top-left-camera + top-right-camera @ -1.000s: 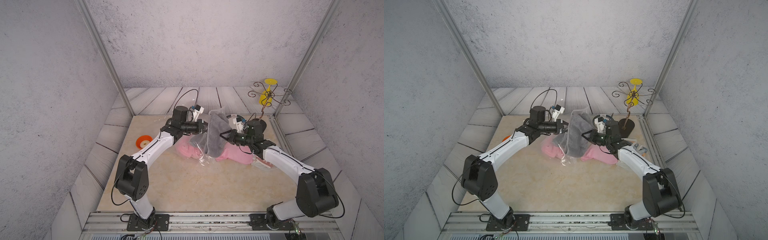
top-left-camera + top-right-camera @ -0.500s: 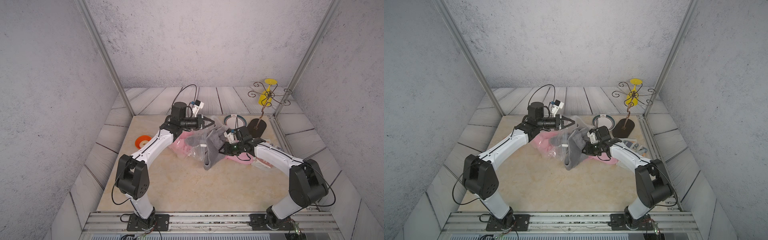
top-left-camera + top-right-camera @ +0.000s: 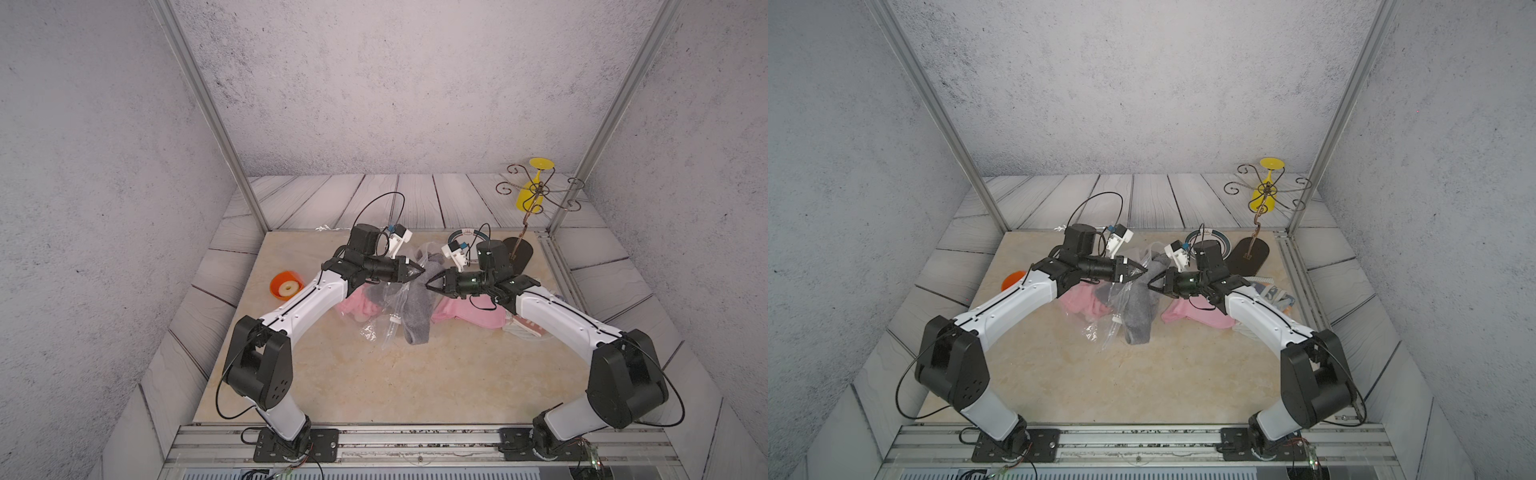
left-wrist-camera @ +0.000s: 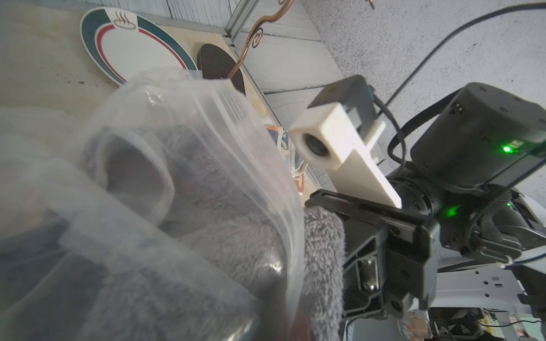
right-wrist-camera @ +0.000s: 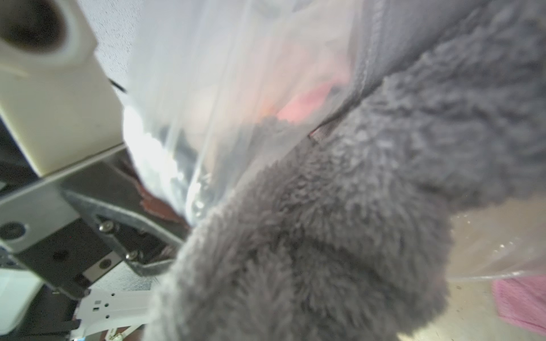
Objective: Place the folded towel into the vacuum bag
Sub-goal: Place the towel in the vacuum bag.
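The vacuum bag [image 3: 388, 305] is held up at mid-table between the two arms. Its clear plastic crumples down onto the tabletop [image 3: 415, 386], and its white slider clip [image 3: 395, 319] hangs on the near side. The grey towel [image 3: 417, 318] is only partly in the bag. In the left wrist view a rolled part of it shows through the plastic, while a fluffy edge lies outside the bag's rim. In both top views its lower end hangs out toward the near side.

At the left an orange cup [image 3: 284, 284] holds something pale and ring-shaped that is too small to name. A pink cloth [image 3: 471, 313] lies under the bag and towel and shows on both sides of them. At the far side a plate [image 4: 127, 44] is half hidden behind the right arm in both top views. A patterned cloth [image 3: 1273, 295] is mostly covered by the right forearm.

The left gripper [image 3: 419, 271] is clenched on the bag's upper plastic edge. The right gripper [image 3: 430, 284], just beside it, has its jaws narrowed on a fold of the towel. Its tips are buried in the pile, so how much it pinches cannot be seen.
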### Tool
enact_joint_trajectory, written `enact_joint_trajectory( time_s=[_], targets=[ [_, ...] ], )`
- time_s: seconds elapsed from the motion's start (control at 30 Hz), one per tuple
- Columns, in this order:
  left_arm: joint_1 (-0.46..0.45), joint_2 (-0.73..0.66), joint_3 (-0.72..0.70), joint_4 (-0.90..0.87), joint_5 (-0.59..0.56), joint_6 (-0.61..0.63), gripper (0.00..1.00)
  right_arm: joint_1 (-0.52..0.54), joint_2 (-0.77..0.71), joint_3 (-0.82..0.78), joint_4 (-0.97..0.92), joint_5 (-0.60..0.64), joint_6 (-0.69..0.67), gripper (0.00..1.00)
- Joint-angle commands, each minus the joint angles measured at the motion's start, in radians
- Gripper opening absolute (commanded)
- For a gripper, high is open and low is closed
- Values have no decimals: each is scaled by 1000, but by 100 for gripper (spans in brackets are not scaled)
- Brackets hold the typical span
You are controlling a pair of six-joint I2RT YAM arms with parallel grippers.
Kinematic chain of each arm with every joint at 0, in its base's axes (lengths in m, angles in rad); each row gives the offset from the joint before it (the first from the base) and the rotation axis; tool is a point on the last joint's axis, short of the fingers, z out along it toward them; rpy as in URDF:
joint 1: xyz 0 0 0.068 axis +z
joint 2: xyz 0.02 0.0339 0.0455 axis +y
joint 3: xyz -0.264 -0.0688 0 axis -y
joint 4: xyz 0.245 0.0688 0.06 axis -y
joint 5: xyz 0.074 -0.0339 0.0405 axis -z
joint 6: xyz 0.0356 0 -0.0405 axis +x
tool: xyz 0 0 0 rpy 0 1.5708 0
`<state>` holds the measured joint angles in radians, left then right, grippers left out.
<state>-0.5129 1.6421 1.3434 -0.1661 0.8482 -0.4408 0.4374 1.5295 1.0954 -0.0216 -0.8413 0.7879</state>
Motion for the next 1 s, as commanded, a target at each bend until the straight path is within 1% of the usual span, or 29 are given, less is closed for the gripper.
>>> enact_joint_trajectory(
  time_s=[0.0,0.13,0.2,0.37,0.47,0.53,0.6,0.67,0.73,0.77,0.83,0.9,0.97],
  targets=[
    [-48,-33,-19,-88,95,84,0,3,48,24,361,-7,187,0],
    [-55,-72,-35,-38,206,62,0,0,72,23,359,144,236,0],
    [-58,-86,-38,-34,241,64,0,-7,65,20,300,252,244,0],
    [-58,-128,-62,23,341,42,0,-14,-5,-22,131,579,243,0],
    [-58,-144,-63,2,363,62,0,-31,-73,-63,63,737,270,0],
    [-57,-148,-62,-30,362,90,0,-49,-111,-93,56,777,292,0],
    [-58,-141,-61,-53,359,110,0,-65,-129,-115,105,736,293,0],
    [-59,-123,-56,-85,316,138,0,-84,-118,-128,231,578,288,0],
    [-60,-92,-44,-119,244,157,0,-89,-100,-143,393,415,309,0],
    [-62,-72,-35,-136,207,164,0,-89,-86,-145,481,318,338,0],
    [-72,-35,-18,-169,141,177,0,-90,-56,-155,656,190,428,0],
    [-88,-7,-8,-204,84,207,0,-90,-22,-174,841,131,540,0],
    [-108,6,-7,-233,17,247,0,-90,19,-170,963,92,632,0]
  ],
)
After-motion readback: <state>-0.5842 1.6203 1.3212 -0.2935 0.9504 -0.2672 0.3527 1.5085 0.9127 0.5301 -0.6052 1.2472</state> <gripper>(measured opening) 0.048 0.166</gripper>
